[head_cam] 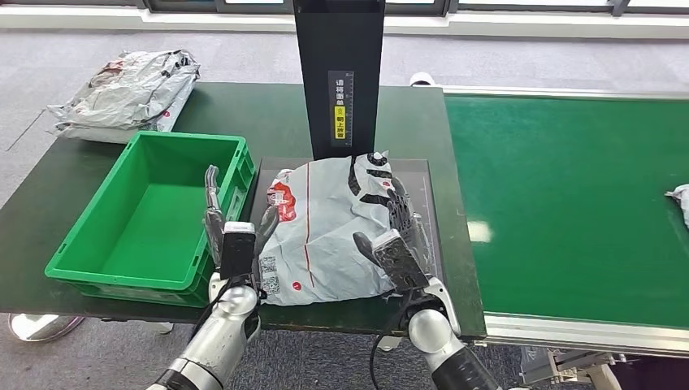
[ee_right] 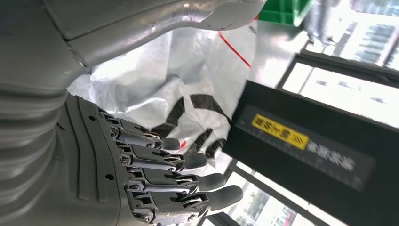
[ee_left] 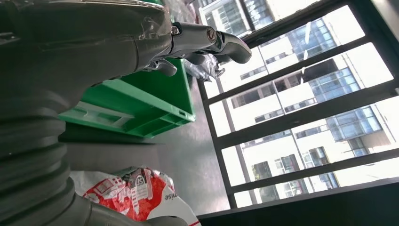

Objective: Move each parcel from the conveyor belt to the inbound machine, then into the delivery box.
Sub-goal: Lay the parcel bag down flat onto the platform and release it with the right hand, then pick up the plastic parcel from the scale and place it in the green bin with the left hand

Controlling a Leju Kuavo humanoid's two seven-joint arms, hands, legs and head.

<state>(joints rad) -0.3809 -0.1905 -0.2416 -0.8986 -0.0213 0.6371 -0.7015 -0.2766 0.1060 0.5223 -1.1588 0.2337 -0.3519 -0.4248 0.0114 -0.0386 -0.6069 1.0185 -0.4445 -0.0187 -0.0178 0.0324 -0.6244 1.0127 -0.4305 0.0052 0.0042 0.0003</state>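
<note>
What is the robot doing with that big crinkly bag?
It is sorting parcels. A grey parcel lies on the dark scanning plate under the black post. The right robot hand rests against the parcel's side and the left robot hand is at its other edge, beside the empty green box. Another parcel waits on the green belt.

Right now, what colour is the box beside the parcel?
Bright green box, clearest in the head view.

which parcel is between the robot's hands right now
The grey parcel with red print on the dark platform under the black post; the others lie at the table's far left corner and on the belt's right edge.
</note>
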